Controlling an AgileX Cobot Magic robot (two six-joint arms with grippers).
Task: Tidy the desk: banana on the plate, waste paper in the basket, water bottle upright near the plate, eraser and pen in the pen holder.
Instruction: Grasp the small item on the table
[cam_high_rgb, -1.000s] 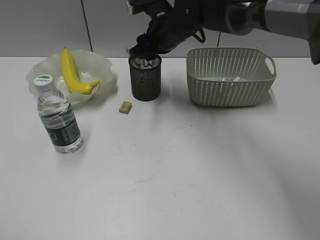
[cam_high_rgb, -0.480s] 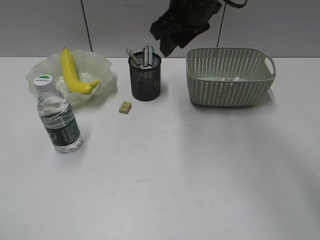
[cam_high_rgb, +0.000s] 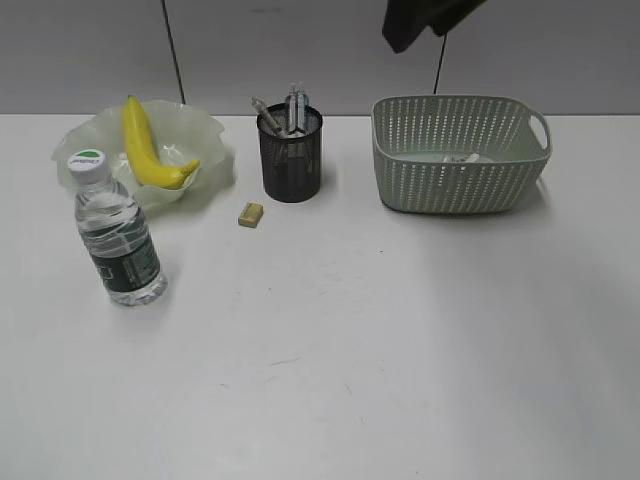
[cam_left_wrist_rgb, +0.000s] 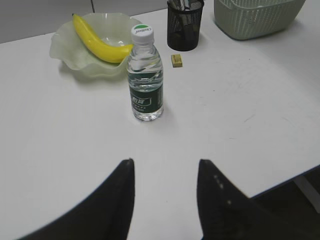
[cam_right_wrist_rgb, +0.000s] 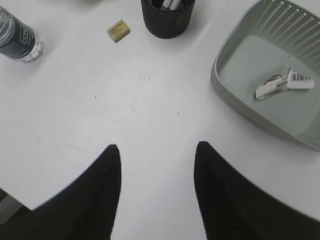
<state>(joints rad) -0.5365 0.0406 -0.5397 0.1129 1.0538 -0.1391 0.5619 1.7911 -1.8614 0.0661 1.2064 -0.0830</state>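
Note:
The banana (cam_high_rgb: 148, 145) lies in the wavy green plate (cam_high_rgb: 205, 135) at the back left. In front of the plate the water bottle (cam_high_rgb: 116, 232) stands upright. The black mesh pen holder (cam_high_rgb: 291, 160) holds pens (cam_high_rgb: 293, 108). A small tan eraser (cam_high_rgb: 251, 214) lies on the desk (cam_high_rgb: 400, 330) just in front of the holder. The waste paper (cam_right_wrist_rgb: 282, 83) lies inside the green basket (cam_high_rgb: 460, 185). My right gripper (cam_right_wrist_rgb: 157, 146) is open and empty, high above the desk; its arm (cam_high_rgb: 420, 20) shows at the top. My left gripper (cam_left_wrist_rgb: 166, 162) is open and empty, short of the bottle.
A grey wall with a dark vertical seam (cam_high_rgb: 172, 50) runs behind the desk. The desk's near edge (cam_left_wrist_rgb: 300, 172) shows at the lower right of the left wrist view.
The right arm has lifted away from the pen holder, up and to the right, leaving the pens standing in it. Nothing else has moved.

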